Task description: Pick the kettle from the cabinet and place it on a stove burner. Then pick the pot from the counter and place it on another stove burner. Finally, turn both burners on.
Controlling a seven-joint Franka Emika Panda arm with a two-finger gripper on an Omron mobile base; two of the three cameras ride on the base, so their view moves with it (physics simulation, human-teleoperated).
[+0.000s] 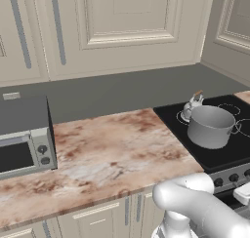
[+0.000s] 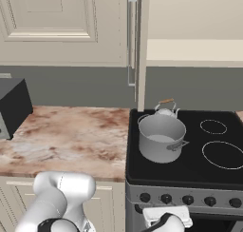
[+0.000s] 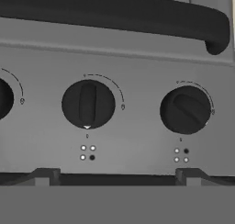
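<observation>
The small silvery kettle [image 1: 193, 105] [image 2: 166, 109] stands on the stove's rear left burner. Right in front of it, the wide grey pot [image 1: 211, 127] [image 2: 161, 137] sits on the front left burner. The cabinet recess [image 2: 194, 50] with its beige shelf is above the stove. The marble counter [image 1: 107, 154] [image 2: 71, 131] runs to the left. My gripper [image 3: 117, 178] is open and holds nothing, close to the stove's front panel. In the hand view one knob [image 3: 88, 103] stands straight between the fingertips. A second knob [image 3: 186, 109] is turned to a slant, in line with the right fingertip [image 3: 190, 175].
A dark toaster oven [image 1: 24, 144] [image 2: 12, 105] stands on the counter at the left. Two bare burner rings [image 2: 213, 126] [image 2: 223, 155] lie on the stove's right half. The dark oven handle [image 3: 114, 16] crosses the hand view beyond the knobs. A row of knobs [image 2: 187, 199] lines the stove front.
</observation>
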